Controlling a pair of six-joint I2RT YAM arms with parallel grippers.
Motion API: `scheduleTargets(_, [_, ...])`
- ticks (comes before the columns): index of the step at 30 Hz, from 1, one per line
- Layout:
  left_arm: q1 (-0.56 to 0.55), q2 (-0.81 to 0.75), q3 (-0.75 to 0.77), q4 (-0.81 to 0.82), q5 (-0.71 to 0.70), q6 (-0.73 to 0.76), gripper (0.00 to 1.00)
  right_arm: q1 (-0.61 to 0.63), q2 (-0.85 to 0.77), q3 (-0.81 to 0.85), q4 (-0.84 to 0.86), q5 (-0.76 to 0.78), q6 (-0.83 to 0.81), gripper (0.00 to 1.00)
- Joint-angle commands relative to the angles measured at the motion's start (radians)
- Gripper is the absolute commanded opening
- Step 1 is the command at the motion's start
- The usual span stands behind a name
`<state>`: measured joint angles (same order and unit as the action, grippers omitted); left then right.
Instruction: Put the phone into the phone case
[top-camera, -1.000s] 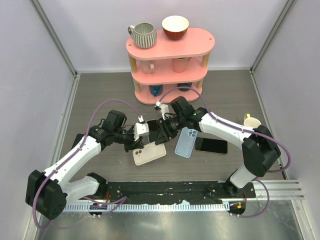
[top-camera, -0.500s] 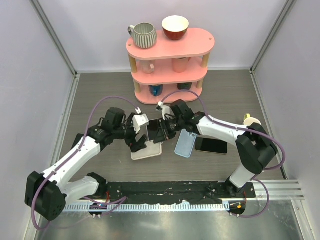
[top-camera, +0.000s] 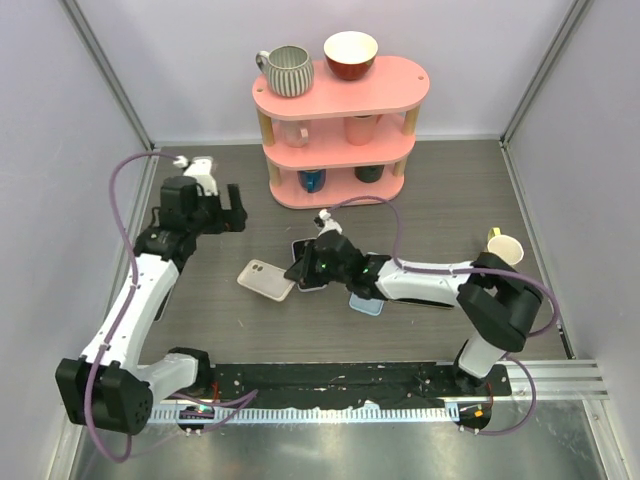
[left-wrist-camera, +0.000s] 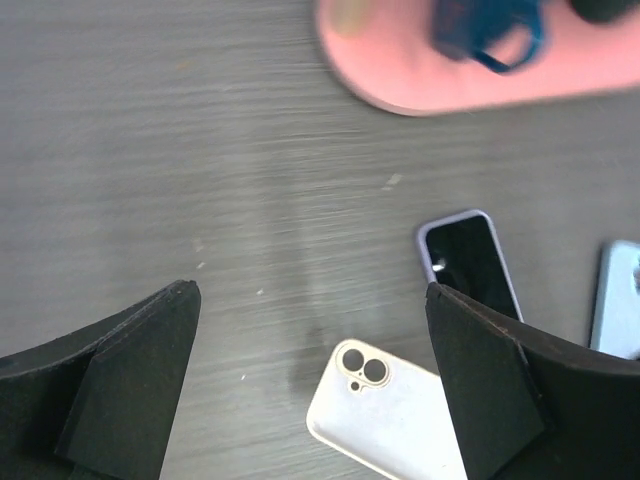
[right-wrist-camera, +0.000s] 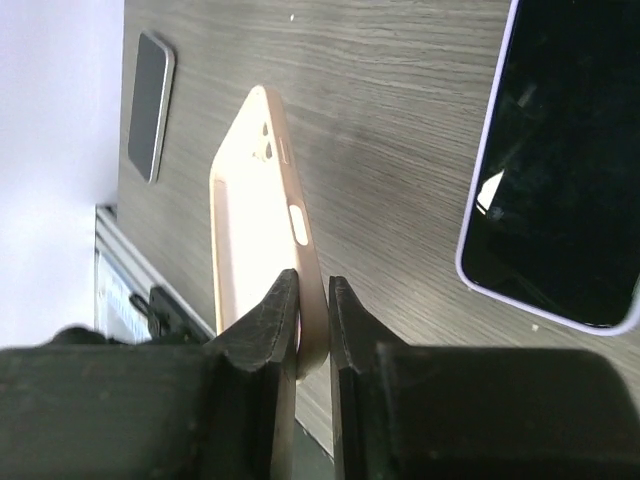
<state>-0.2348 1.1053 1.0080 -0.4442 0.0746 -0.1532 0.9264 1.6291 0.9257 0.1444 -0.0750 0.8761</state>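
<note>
A cream phone case (top-camera: 262, 280) lies left of centre, camera cutout toward the left. My right gripper (top-camera: 298, 275) is shut on its right edge. In the right wrist view the fingers (right-wrist-camera: 313, 285) pinch the rim of the case (right-wrist-camera: 250, 250), which is tipped up with its inside showing. A dark-screened phone with a lavender rim (right-wrist-camera: 555, 170) lies flat just beside it, partly under the gripper from above (top-camera: 301, 247). My left gripper (top-camera: 228, 212) hangs open and empty at the back left. Its wrist view looks down between its fingers (left-wrist-camera: 311, 290) on the case (left-wrist-camera: 390, 420) and the phone (left-wrist-camera: 468, 265).
A light blue case (top-camera: 366, 305) lies under my right forearm. Another dark phone (right-wrist-camera: 150, 105) shows farther off in the right wrist view. The pink shelf (top-camera: 340, 90) with mugs and a bowl stands at the back. A cup (top-camera: 505, 243) sits at the right.
My left gripper opened, let go of the cream case and pulled back to the far left. My right gripper shut on the case's edge, and the case shifted left.
</note>
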Motion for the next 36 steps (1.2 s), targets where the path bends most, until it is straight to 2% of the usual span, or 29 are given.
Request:
scheduleTargets(1, [0.127,-0.021,-0.002,-0.048,-0.105,-0.253,1.0,0.078,0.076,0.057,0.089,0.337,0.222,0.01])
scheduleTargets(4, [0.172,-0.024,-0.025,-0.083,-0.133,-0.285,1.0,0.132,0.118,0.091,0.048,0.483,0.303,0.01])
scheduleTargets(9, [0.225,-0.008,-0.061,-0.128,-0.335,-0.313,1.0,0.218,0.184,0.154,-0.021,0.69,0.36,0.06])
scheduleTargets(12, [0.296,-0.041,-0.118,-0.091,-0.343,-0.35,1.0,0.296,0.206,0.188,-0.094,0.814,0.409,0.09])
scheduleTargets(15, [0.315,-0.032,-0.121,-0.091,-0.351,-0.361,1.0,0.353,0.228,0.212,-0.161,0.891,0.469,0.18])
scheduleTargets(17, [0.316,-0.012,-0.106,-0.108,-0.351,-0.359,1.0,0.362,0.238,0.214,-0.21,0.888,0.51,0.25])
scheduleTargets(24, [0.33,0.019,-0.114,-0.114,-0.422,-0.374,1.0,0.364,0.227,0.16,-0.226,0.851,0.574,0.37])
scheduleTargets(31, [0.382,0.03,-0.138,-0.143,-0.548,-0.469,1.0,0.365,0.141,0.133,-0.192,0.847,0.448,0.52])
scheduleTargets(36, [0.449,0.07,-0.126,-0.166,-0.573,-0.525,0.98,0.365,0.052,0.012,-0.151,0.87,0.434,0.55])
